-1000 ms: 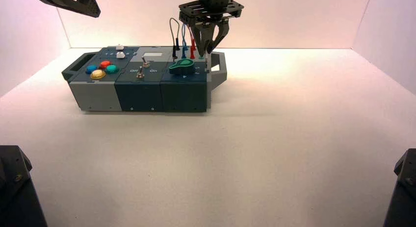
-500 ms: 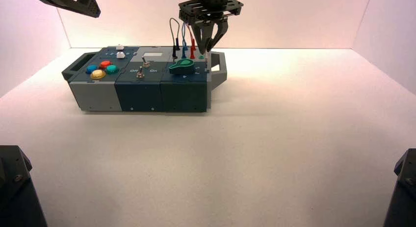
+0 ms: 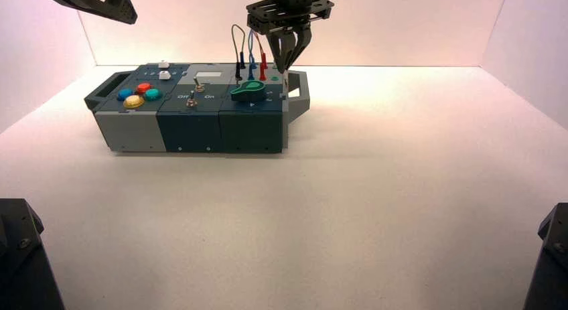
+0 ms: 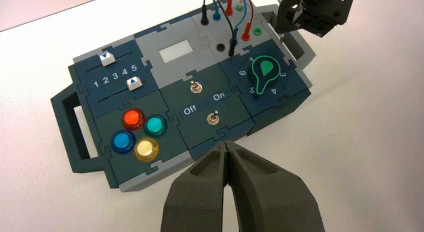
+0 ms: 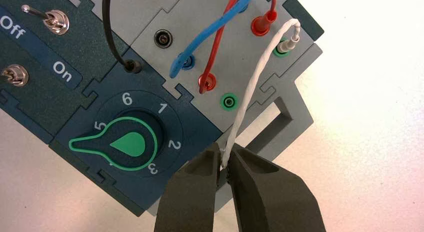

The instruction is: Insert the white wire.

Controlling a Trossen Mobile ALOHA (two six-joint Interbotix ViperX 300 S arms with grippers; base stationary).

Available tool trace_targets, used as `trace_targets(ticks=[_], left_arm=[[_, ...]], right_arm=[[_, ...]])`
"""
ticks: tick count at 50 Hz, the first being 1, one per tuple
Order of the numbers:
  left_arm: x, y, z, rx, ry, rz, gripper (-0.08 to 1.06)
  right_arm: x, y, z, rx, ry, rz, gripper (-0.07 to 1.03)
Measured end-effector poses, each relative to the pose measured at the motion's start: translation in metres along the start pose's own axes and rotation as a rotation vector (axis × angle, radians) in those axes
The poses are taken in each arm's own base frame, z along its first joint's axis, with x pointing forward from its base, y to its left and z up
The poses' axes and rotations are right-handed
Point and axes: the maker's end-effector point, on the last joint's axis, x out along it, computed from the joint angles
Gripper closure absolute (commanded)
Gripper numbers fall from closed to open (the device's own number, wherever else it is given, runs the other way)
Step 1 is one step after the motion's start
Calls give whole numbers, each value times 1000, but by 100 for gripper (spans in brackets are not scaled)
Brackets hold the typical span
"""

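Observation:
The white wire has one plug seated in a green socket at the box's far right corner. From there it runs to my right gripper, which is shut on it, and its other end pokes out below the fingertips. In the high view that gripper hangs over the right end of the box, by the handle. An empty green socket lies beside the held wire. My left gripper is shut on nothing and parked high at the far left.
Red, blue and black wires loop over the sockets next to the white one. The green knob sits close to my right fingers. Toggle switches, coloured buttons and sliders lie further left.
My right gripper's fingers have closed from wide open onto the white wire at the box's right end. The left arm has not moved.

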Motion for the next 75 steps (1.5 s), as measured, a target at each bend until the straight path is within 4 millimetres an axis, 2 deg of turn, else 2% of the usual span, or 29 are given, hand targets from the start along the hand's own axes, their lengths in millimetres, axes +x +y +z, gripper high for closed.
trace_targets(ticks=[36, 60, 75], left_arm=[[0, -1, 0, -3, 2, -4, 101], [1, -9, 0, 22, 6, -27, 101], [1, -9, 4, 26, -22, -23, 101]], right_arm=[[-22, -1, 11, 10, -261, -25, 99], [-24, -2, 22, 15, -323, -27, 99], [-12, -1, 18, 13, -303, -26, 99]])
